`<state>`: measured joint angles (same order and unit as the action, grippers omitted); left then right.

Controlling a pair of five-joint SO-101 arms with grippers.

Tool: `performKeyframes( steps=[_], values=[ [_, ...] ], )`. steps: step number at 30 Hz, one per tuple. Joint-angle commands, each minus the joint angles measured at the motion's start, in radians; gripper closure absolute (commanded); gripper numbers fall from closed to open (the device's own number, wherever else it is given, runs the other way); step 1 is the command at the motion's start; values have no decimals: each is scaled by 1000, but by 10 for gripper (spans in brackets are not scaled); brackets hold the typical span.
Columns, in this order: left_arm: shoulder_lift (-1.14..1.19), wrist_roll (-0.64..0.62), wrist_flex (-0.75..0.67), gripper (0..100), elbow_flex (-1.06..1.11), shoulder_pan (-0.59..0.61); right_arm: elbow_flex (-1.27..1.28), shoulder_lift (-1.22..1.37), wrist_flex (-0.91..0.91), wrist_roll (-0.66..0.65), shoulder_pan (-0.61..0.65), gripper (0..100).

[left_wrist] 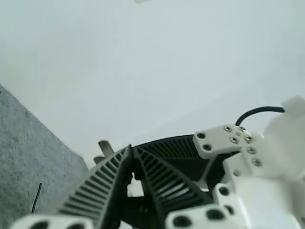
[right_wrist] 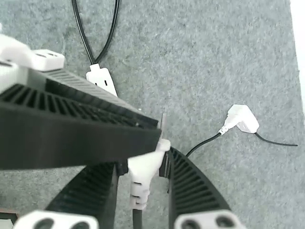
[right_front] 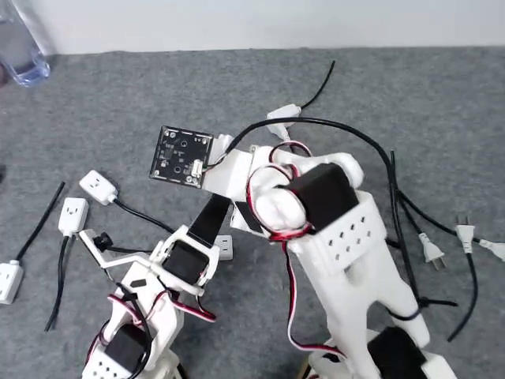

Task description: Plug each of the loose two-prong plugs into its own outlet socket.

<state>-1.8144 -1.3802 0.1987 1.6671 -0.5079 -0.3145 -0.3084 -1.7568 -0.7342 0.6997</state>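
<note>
The two-prong plug (right_wrist: 143, 176) is a small, light lump of hard white plastic, so weight shouldn't be an issue. The fiddly bit is likely the black cord (right_wrist: 137, 217) trailing off it, which looks springy enough to tug and twist the plug around. Best place to hold it is the moulded body, flat sides against the pads, prongs left free. That's pretty much what the right tool (right_wrist: 143, 160) is doing: its ribbed black fingers are clamped on the plug body, and the metal prongs (right_wrist: 163, 119) poke out past the tips, over the grey tabletop (right_wrist: 228, 57). Smooth plastic could pivot in the grip under a push, so a straight line-up probably matters.

The left tool (left_wrist: 132, 151) sits right up against the prong end of the plug with its fingertips brought together. Whether it nips anything can't be made out.

In the high view the right arm (right_front: 347, 237) stands in the centre, bent over toward the middle of the frame, and the left arm (right_front: 185, 260) comes up from the lower left to meet it. Loose outlet sockets (right_front: 98, 185) lie at the left, and spare plugs (right_front: 430, 251) lie near the right edge.
</note>
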Motion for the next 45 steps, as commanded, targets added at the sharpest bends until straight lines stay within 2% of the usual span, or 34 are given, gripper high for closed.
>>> performKeyframes(
  steps=[1, 24, 30, 39, 42, 45],
  values=[
    [-11, 8, 20, 987, 15, 0, -14, -108, -41, 18, 85, 991],
    [-11, 8, 20, 987, 15, 14, 29, -74, -33, 20, 64, 991],
    [-11, 8, 18, 987, -19, 183, 28, -15, -33, 2, -36, 991],
    [-9, 8, 34, 987, 18, 511, 28, 76, -30, -104, -94, 991],
    [-9, 11, 187, 987, 12, 628, 28, 139, -28, -146, -104, 991],
    [-9, 94, 350, 986, 13, 735, 28, 208, -5, -172, -102, 991]
  ],
)
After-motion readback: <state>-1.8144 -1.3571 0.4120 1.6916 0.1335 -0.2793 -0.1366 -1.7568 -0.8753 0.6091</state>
